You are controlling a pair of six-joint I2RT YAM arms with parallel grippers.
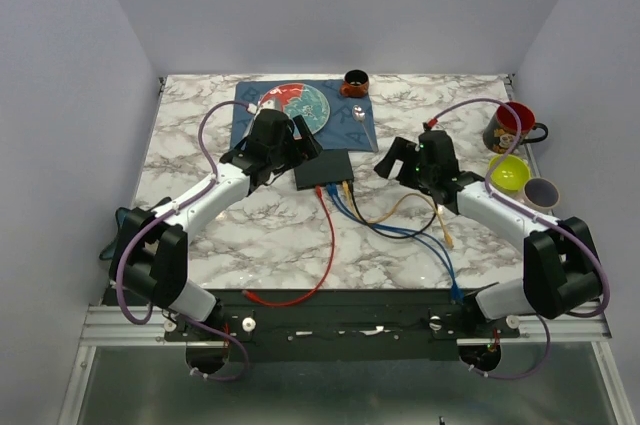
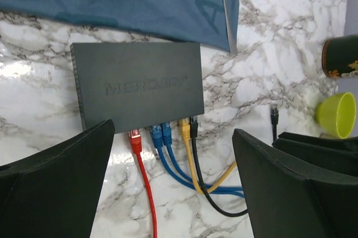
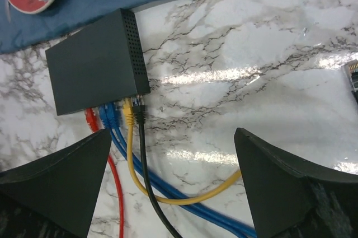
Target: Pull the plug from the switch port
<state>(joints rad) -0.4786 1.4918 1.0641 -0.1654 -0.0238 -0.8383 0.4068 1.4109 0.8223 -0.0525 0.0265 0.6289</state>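
At middle of marble surface [image 1: 250, 235], right by near edge of blue placemat [image 1: 250, 123]: switch [image 2: 137, 85], flat, dark grey, lying level, sockets along near long edge. Plugged into that row, from left to right: red cable [image 2: 136, 140], two blue cables [image 2: 158, 136], yellow cable [image 2: 184, 131], black cable [image 2: 194, 154], all five seated and trailing toward arm bases. Above surface at left end of switch: left claw [image 2: 173, 129], fingers spread wide apart, clamped on nothing. Off to right of switch: right claw [image 3: 173, 134], fingers likewise wide apart, gripping nothing, clear of every plug. On bare marble right of switch: loose dark plug [image 2: 274, 113]. On placemat: patterned plate [image 1: 300, 105], spoon [image 1: 358, 113] toward right side, small brown cup [image 1: 355, 80] at far edge. At far right of surface, close together: dark mug [image 1: 508, 128], lime-green bowl [image 1: 507, 173], small grey cup [image 1: 541, 192].
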